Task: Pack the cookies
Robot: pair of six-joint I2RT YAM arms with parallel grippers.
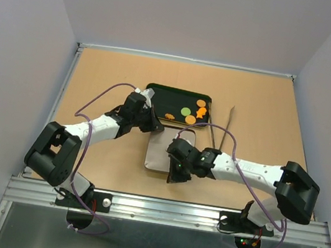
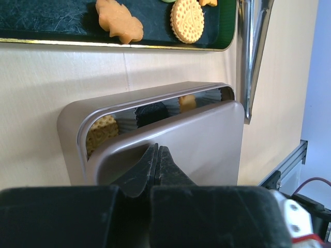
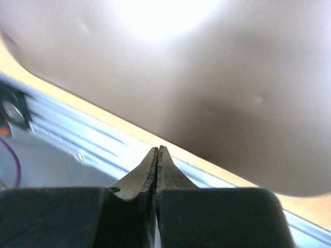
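Several cookies lie on the dark green tray (image 1: 161,93): a round orange one (image 1: 201,103), a green one (image 1: 185,111) and fish-shaped ones (image 1: 169,117). A brown tin (image 2: 70,121) holds more cookies (image 2: 102,129) in paper cups. Its lid (image 2: 207,139) lies askew over it, leaving the far edge uncovered. My left gripper (image 2: 156,148) is shut and empty, tips against the lid's top, at the tin's far left corner (image 1: 154,127). My right gripper (image 3: 157,150) is shut and empty at the lid's near edge (image 1: 174,176). The lid (image 3: 207,88) fills the upper part of the right wrist view.
Metal tongs (image 1: 222,130) lie on the table right of the tin and tray, and show in the left wrist view as tongs (image 2: 253,57). The aluminium rail (image 1: 164,211) runs along the table's near edge, close behind the right gripper.
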